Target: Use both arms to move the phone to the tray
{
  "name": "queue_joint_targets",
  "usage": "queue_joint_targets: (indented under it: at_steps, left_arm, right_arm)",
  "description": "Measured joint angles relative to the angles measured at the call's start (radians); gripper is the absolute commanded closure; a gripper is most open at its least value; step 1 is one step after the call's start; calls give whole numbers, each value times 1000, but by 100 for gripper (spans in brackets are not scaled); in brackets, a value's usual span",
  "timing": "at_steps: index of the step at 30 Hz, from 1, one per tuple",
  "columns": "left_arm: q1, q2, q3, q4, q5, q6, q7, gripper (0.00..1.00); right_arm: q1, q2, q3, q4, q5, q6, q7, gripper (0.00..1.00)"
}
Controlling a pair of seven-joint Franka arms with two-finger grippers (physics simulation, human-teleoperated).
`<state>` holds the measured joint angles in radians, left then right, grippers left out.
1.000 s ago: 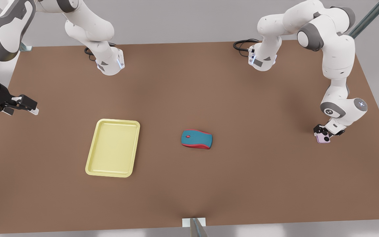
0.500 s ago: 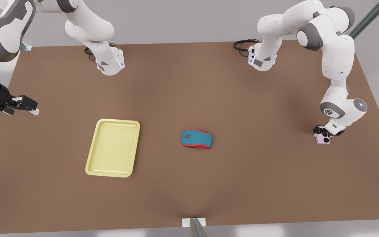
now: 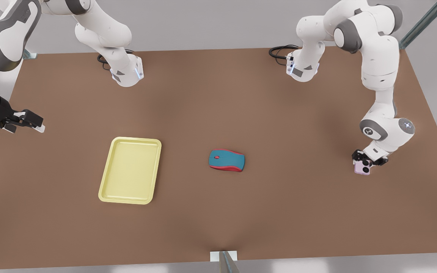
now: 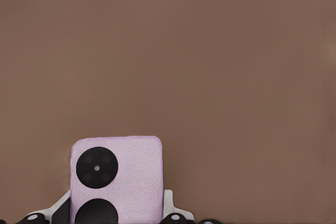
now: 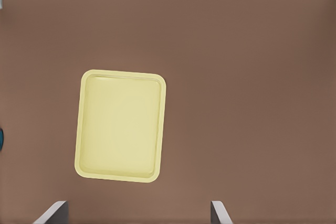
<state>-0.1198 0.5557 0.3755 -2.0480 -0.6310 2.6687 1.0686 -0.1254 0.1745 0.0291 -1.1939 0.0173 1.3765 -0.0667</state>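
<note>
Worktop: brown, flat, carrying all items. Phone: lilac, two black round lenses, at the front view's right, well apart from the tray; whether it is clear of the worktop or resting on it cannot be told for certain. Left gripper: black, clamped on the phone's lens end, fingers flanking the phone in the left wrist view. Tray: pale yellow, raised rim, nothing in it, at the front view's left of centre. Mouse: blue and red, between tray and phone. Right gripper: at the front view's far left edge, waiting, fingers spread apart, looking down on the tray.
</note>
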Motion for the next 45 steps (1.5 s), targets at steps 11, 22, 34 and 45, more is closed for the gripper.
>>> queue_joint_targets:
  at_steps: [11, 22, 34, 45]
  left_arm:
    - [-749, 29, 175, 340, 104, -296, -439, 19]
    - [-865, 371, -5, 983, 136, -530, -1163, 18]
    - [-910, 628, -18, 1178, 175, -412, -1634, 0]
    - [-716, 228, 171, 1065, 210, -847, -1688, 0]
  right_arm:
    - [1, 0, 1, 1, 0, 3, 0, 0]
    - [2, 6, 4, 0, 0, 6, 0, 0]
    - [-3, 34, -2, -6, -4, 28, -1, 0]
    - [-31, -100, 103, -255, -9, 95, 31, 0]
